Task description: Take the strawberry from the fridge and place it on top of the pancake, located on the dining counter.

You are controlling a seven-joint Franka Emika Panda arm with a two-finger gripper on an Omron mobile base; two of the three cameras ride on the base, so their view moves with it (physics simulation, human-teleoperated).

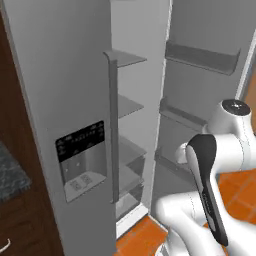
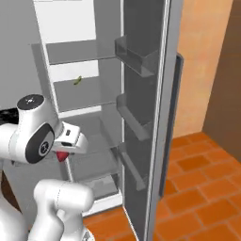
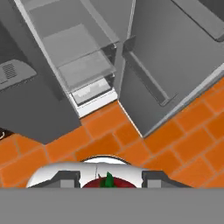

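Observation:
The grey fridge (image 1: 60,75) stands in front of me with its right door (image 2: 146,108) swung wide open, glass shelves showing inside. My gripper (image 2: 62,154) hangs outside the fridge, in front of its lower shelves, and is shut on the strawberry (image 2: 61,156), a small red berry. In the hand view the strawberry (image 3: 107,182) with its green top sits between the two fingertips of my gripper (image 3: 109,180), above the tiled floor. The pancake and the dining counter are out of view.
A small yellow-green fruit (image 2: 77,80) lies on an upper fridge shelf. The open door's bins (image 2: 134,59) jut out to the right of the arm. Dark wood cabinets (image 1: 15,125) and a speckled worktop (image 1: 10,175) stand to the left. Orange floor tiles (image 2: 197,188) spread below.

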